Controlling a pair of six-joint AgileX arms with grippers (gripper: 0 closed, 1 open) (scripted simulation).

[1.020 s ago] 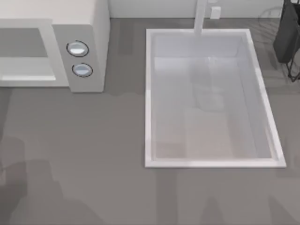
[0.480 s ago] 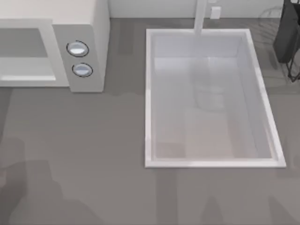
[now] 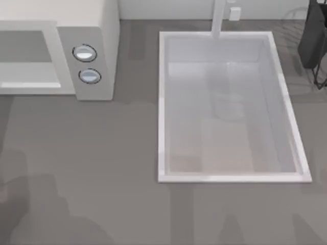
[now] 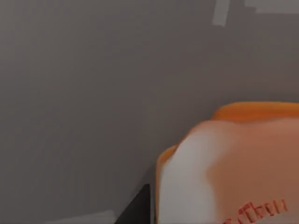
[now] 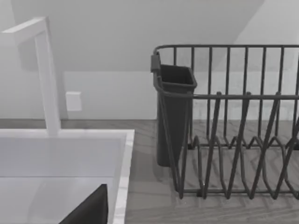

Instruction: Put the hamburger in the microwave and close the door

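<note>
Soft, even, dim lighting, broad blurred shadows lay across the grey table (image 3: 102,153) toward the top view's lower left, faint sheen inside the sink (image 3: 230,102), no hard glare, the hamburger (image 4: 233,163) loomed close and out of focus, dish rack (image 5: 233,126) crisp.

Left of the sink (image 3: 162,102), the surface (image 3: 102,163) lay bare up to the microwave (image 3: 97,51), whose cavity faced open. Right of the sink stood a dish rack (image 5: 233,121).
</note>
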